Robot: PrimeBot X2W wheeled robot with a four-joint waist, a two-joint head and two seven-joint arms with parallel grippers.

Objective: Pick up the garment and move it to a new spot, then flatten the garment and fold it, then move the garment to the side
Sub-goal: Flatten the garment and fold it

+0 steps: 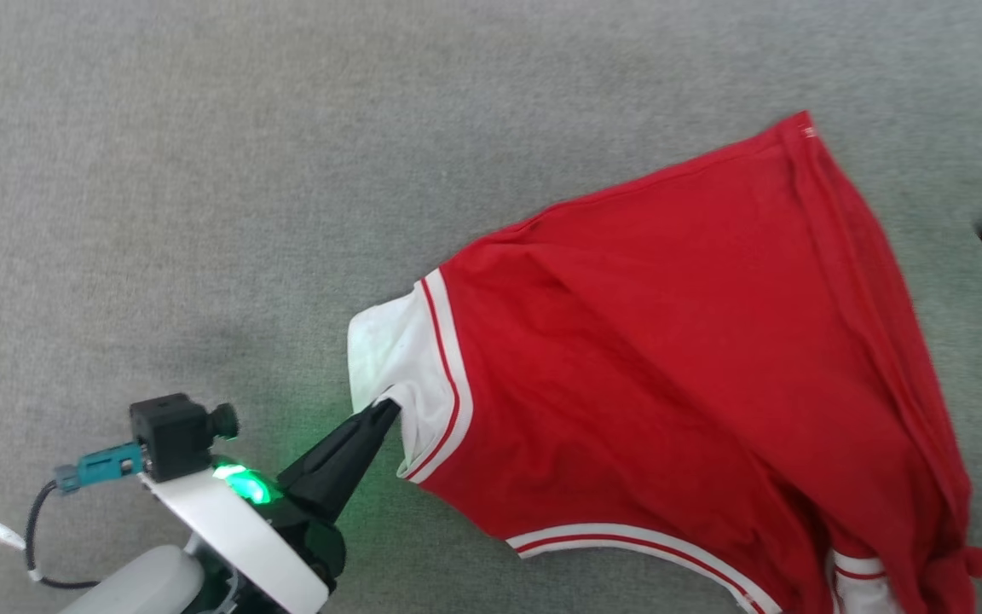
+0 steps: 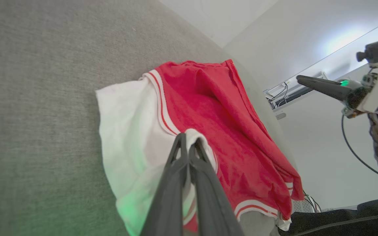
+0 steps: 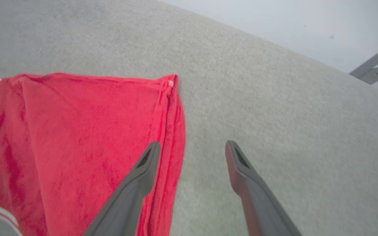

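- Left gripper [image 1: 389, 411] is clenched on the garment [image 1: 670, 367], its 2 dark fingers pressed together on a fold of the white sleeve [image 1: 389, 358], near the striped seam.
- From the left wrist view, the left gripper [image 2: 189, 141] has a small hump of white cloth peeking over its closed tips, and the sleeve [image 2: 130, 137] drapes away to either side of them.
- Right gripper [image 3: 193, 146] is spread wide and grips nothing; 1 finger [image 3: 143, 170] sits over the garment's red side edge and the other finger [image 3: 241, 167] over bare grey. Whether either one touches what is under it, I cannot tell.
- In the head view, the garment lies on the grey surface [image 1: 201, 170], to the right of centre, with its red body spread out, creased and slanting up to a corner at the upper right.
- White-and-red striped trim [image 1: 627, 537] runs along the garment's lower edge, and a 2nd bit of white cloth [image 1: 862, 580] bunches at the bottom right.
- Green light [image 1: 245, 484] glows on the left wrist and tints the sleeve beside it.
- From the left wrist view, the right gripper [image 2: 307, 81] hangs well apart from the garment [image 2: 215, 111], out past its far edge.
- From the right wrist view, the garment [image 3: 77, 131] covers the left side, its hem corner pointing up.
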